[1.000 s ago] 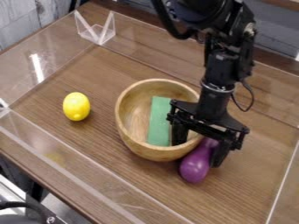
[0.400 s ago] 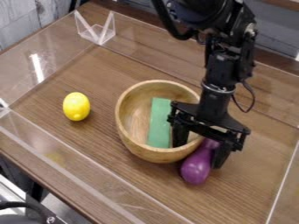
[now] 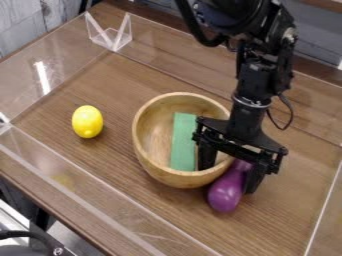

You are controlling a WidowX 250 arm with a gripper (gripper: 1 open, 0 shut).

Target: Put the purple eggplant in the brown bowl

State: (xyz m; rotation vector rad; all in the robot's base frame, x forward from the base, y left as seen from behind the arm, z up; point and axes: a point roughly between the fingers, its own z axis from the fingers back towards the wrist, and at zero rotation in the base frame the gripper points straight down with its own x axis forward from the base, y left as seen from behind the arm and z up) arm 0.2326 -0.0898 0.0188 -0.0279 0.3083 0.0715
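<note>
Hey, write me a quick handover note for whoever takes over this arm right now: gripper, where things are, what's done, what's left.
Gripper: low at the right rim of the bowl, jaws open on either side of the small glossy purple eggplant; a firm grip can't be confirmed.
Eggplant: on the table, against the outside of the round light-brown wooden bowl.
Bowl: holds a green rectangular block.
Yellow lemon: on the table, left of the bowl.
Done: gripper is at the eggplant.
Left: grasp, lift, drop in bowl.

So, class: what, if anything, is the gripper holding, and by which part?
The gripper sits over the purple eggplant's upper stem end, beside the brown bowl. Whether it actually grips cannot be told.
</note>
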